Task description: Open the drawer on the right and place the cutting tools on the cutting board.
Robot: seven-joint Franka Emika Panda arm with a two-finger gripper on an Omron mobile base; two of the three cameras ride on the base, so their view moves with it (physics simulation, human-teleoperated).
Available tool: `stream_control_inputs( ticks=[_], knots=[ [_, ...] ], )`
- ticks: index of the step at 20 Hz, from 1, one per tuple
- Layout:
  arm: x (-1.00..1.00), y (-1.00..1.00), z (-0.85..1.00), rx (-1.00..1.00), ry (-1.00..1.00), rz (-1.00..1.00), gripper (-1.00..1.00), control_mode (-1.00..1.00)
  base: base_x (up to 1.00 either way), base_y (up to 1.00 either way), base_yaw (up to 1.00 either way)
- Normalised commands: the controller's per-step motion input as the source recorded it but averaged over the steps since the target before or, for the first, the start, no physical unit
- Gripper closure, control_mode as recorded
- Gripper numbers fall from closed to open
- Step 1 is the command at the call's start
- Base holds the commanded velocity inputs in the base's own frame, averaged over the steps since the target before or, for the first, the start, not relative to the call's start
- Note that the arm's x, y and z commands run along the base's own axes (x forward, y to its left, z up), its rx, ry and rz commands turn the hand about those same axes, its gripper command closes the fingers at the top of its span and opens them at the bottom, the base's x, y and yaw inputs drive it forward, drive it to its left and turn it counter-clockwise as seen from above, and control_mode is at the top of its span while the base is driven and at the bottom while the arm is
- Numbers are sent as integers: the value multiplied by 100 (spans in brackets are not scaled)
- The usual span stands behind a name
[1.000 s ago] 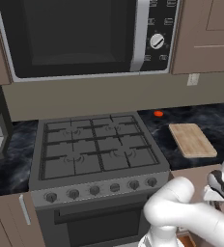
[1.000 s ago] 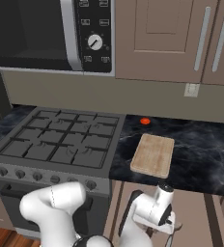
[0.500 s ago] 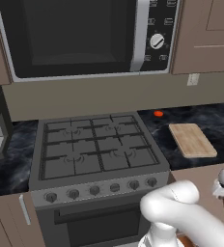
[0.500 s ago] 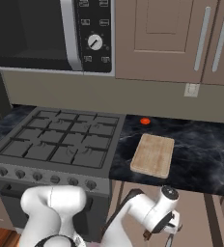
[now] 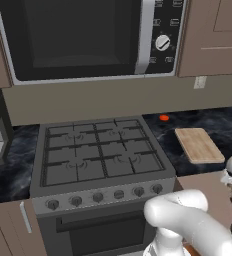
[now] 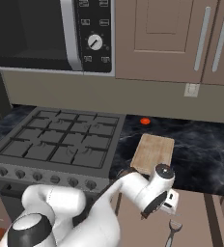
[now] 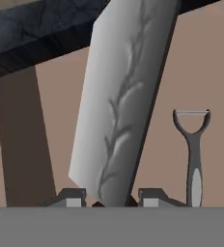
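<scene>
The broad grey knife blade [image 7: 121, 106] is clamped in the gripper [image 7: 112, 197] and has been lifted above the brown open drawer [image 6: 196, 217]; carrying to the tan wooden cutting board [image 6: 153, 153] is judged next.

No legible text, brand, number or sign is presented. Small pale markings are borne by the microwave [image 5: 88, 40] control panel [image 6: 93, 31] around its dial [image 5: 162, 42], but these are rendered too small to be read.
</scene>
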Motion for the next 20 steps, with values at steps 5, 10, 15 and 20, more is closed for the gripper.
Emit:
stream_control_inputs(
  ticks=[5,10,15,20],
  knots=[
    [85,0,100,0,-7,-14,100,-100,0,0,0],
    [100,0,74,0,-2,-11,100,-100,0,0,0],
    [93,-5,11,0,16,0,100,-100,0,0,0],
    [77,-7,0,0,8,0,100,-100,0,0,0]
  ],
)
